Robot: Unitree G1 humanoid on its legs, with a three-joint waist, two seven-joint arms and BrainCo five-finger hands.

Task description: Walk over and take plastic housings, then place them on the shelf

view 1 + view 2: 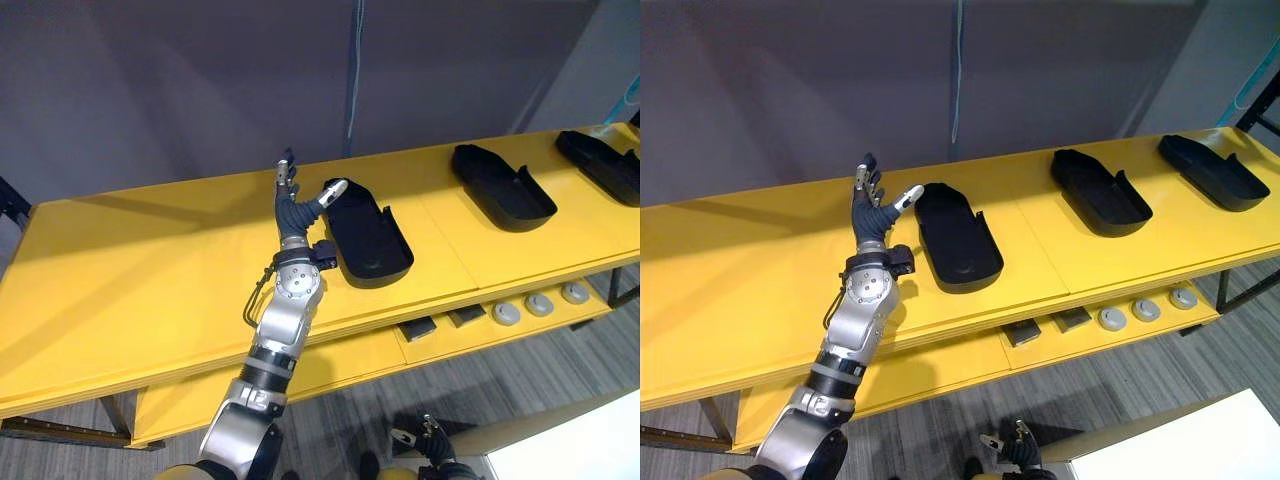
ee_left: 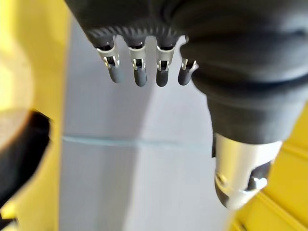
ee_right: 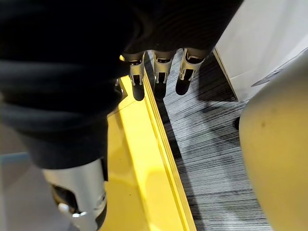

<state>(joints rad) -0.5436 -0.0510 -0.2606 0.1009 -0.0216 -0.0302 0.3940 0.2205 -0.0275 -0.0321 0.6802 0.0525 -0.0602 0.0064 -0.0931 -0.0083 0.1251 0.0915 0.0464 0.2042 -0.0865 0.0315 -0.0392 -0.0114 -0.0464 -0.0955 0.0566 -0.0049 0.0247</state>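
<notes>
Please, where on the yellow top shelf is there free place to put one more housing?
The widest bare stretch of the top shelf lies left of the left hand and the left housing. A narrower gap separates that from the middle housing. Past it, toward the right housing, it is crowded.

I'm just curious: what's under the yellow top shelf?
A lower shelf holds three grey discs and two dark blocks near its front. The top shelf covers whatever lies further back.

Found three black, elongated, tub-like plastic housings lying hollow side up on the top board of the yellow shelf [image 1: 150, 270], well apart in a row: left housing [image 1: 365, 240], middle housing [image 1: 503, 188], right housing [image 1: 603, 165].
</notes>
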